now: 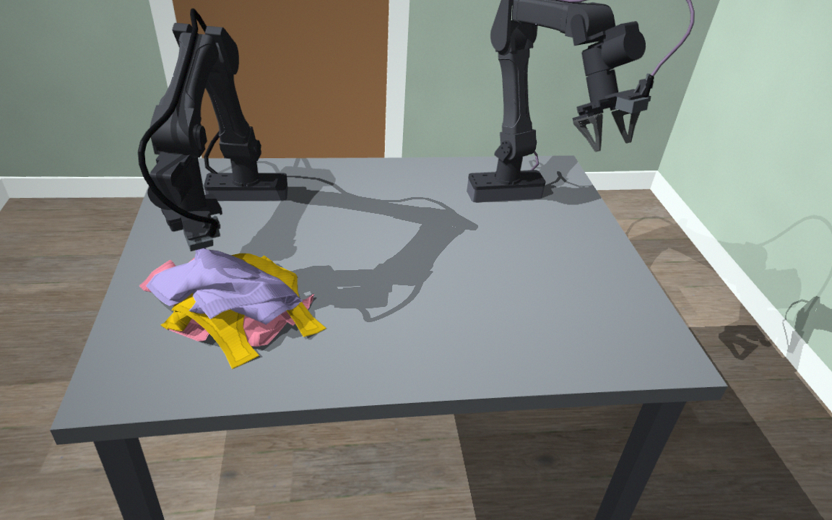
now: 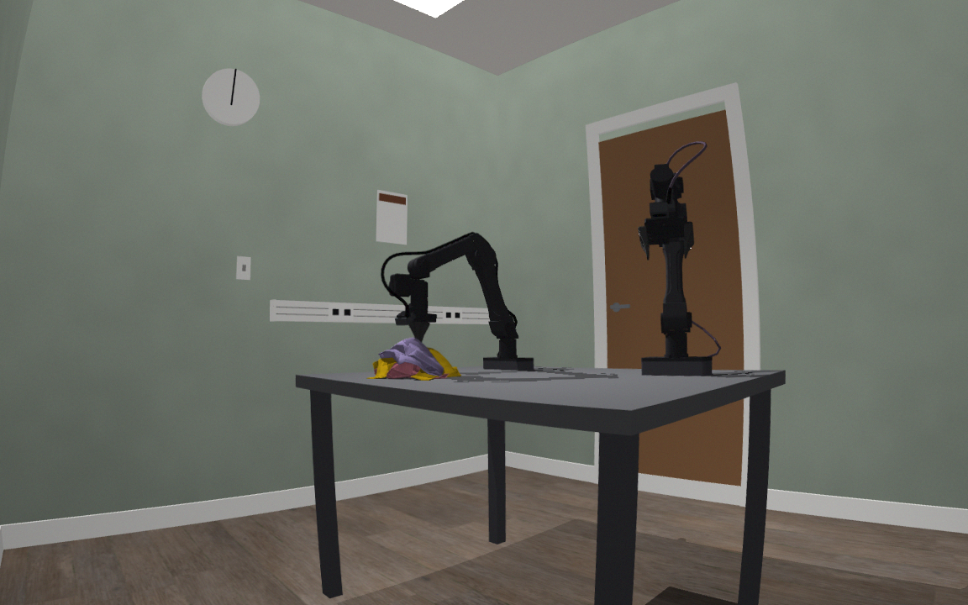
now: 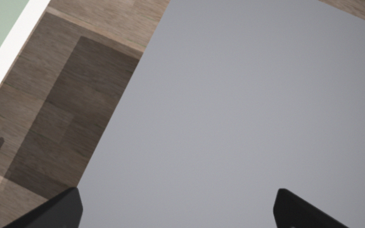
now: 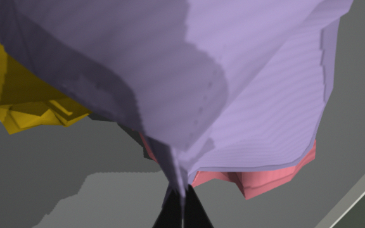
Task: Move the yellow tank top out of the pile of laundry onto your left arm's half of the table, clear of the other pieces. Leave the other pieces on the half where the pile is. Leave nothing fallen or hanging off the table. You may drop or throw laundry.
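Observation:
The yellow tank top (image 1: 232, 341) (image 2: 444, 364) (image 4: 19, 85) lies in the pile, its middle covered by a lavender garment (image 1: 183, 279) (image 2: 406, 352) (image 4: 249, 63). Yellow straps and edges stick out at the front, side and back. A pink garment (image 1: 265, 331) (image 2: 402, 371) (image 4: 265, 184) shows underneath and at the far-left edge. My right gripper (image 2: 419, 339) (image 4: 182, 194) is shut on the lavender garment, pulling a pinched fold up into a peak above the pile; most of the garment still drapes over the yellow. My left gripper (image 1: 613, 146) (image 2: 668, 256) (image 3: 178, 199) is open and empty, high above its side.
The pile is on the right arm's half of the grey table (image 1: 471, 336) (image 2: 548, 391) (image 3: 233, 111), near its left edge in the top view. Both arm bases (image 1: 244, 187) (image 1: 506, 188) stand at the back edge.

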